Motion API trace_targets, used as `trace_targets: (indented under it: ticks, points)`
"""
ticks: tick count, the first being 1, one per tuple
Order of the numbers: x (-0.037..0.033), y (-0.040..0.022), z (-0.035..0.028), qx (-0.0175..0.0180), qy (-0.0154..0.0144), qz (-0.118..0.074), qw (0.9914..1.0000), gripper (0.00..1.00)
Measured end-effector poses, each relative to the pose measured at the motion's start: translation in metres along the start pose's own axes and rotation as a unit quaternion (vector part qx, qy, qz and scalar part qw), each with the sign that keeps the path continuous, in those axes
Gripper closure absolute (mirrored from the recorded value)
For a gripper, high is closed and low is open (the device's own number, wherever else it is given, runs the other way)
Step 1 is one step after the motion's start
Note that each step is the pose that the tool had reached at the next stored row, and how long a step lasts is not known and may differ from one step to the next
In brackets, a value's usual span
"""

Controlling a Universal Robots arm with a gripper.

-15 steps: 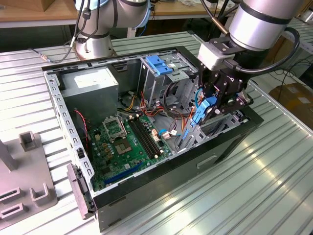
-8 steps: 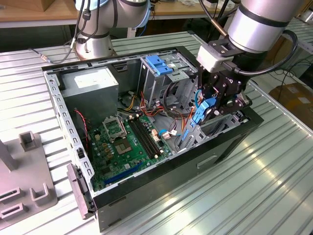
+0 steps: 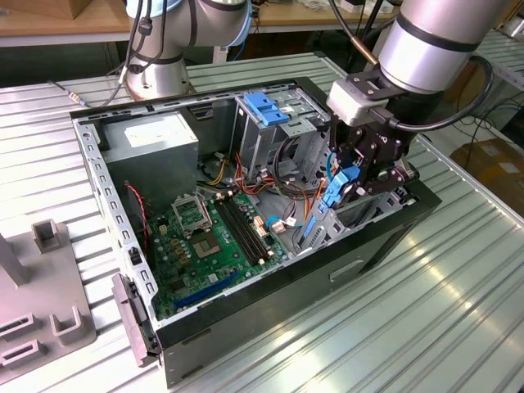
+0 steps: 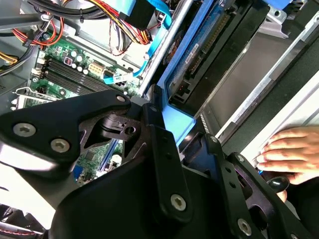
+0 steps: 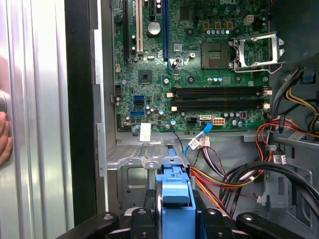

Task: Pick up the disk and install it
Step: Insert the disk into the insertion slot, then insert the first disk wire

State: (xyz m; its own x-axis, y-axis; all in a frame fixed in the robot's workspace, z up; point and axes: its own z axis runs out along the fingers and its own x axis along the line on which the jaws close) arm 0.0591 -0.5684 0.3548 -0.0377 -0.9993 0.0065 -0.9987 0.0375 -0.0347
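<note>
the disk (image 5: 177, 203), framed in blue, is pinched between the jaws inside the open computer case (image 3: 270, 323), at the exterior view's right end. beyond it, the case holds a motherboard (image 3: 214, 237), cable bundles (image 3: 282, 192) and a grey drive cage (image 3: 248, 141). in the second wrist view a person's hand (image 4: 289, 149) is shown beside the case.

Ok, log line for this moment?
pincer: shut on the disk | disk: inside the open computer case, near the motherboard | person's hand: beside the case wall
</note>
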Motion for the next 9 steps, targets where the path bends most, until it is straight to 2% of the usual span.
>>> trace_targets:
  ticks: [1, 2, 3, 9]
  points:
    - [0.0000, 0.0000, 0.0002, 0.0000, 0.0000, 0.000, 1.00000, 0.51]
    - [0.0000, 0.0000, 0.0004, 0.0000, 0.0000, 0.000, 1.00000, 0.82]
    - [0.0000, 0.0000, 0.0004, 0.0000, 0.0000, 0.000, 1.00000, 0.89]
    - [0.0000, 0.0000, 0.0008, 0.0000, 0.0000, 0.000, 1.00000, 0.89]
